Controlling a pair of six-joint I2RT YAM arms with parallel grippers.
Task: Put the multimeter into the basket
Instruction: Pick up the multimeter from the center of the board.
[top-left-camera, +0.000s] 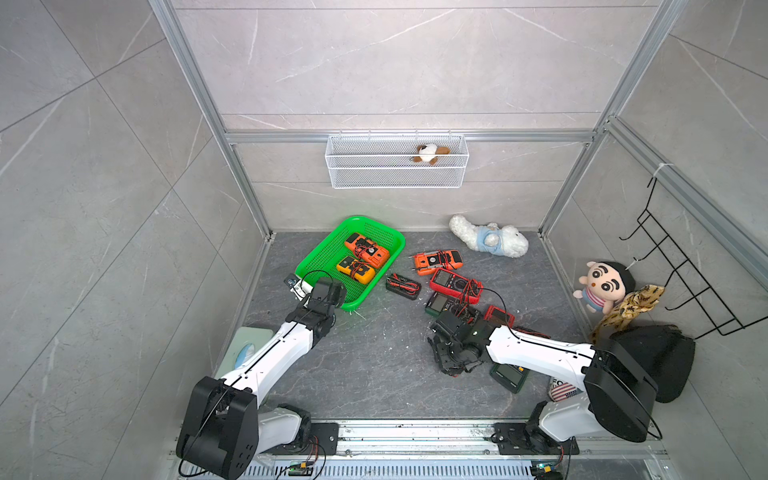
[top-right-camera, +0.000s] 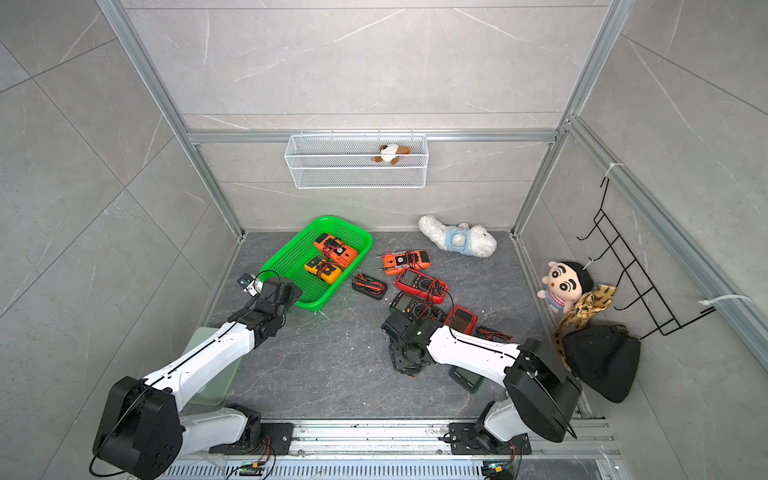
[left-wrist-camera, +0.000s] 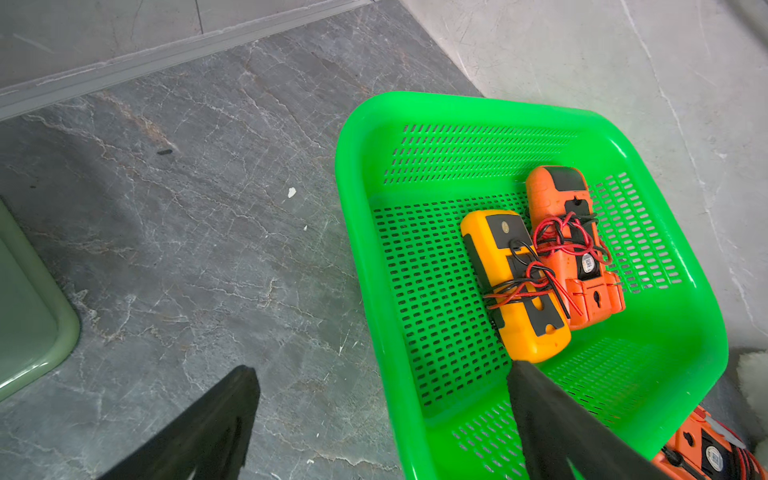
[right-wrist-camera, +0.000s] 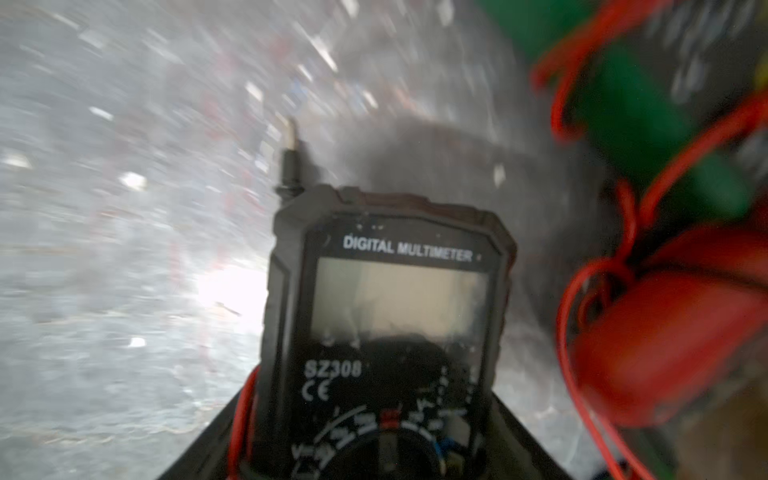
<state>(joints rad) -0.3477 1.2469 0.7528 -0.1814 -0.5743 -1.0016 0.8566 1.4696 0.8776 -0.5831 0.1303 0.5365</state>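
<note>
1. Two meters lie side by side inside the green basket (left-wrist-camera: 353, 232): a yellow multimeter (left-wrist-camera: 515, 291) and an orange multimeter (left-wrist-camera: 569, 249), both just ahead of the left gripper (left-wrist-camera: 380, 370).
2. The left gripper's fingers are spread wide, one over the basket and one over the floor (left-wrist-camera: 208, 208).
3. The right gripper (right-wrist-camera: 374, 432) pinches a black multimeter (right-wrist-camera: 390, 316), with the basket well apart from it, toward the left arm.

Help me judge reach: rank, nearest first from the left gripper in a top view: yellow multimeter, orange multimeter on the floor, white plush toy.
1. Yellow multimeter, in the green plastic basket by the left gripper.
2. Orange multimeter, on the floor.
3. White plush toy, at the back wall.
</note>
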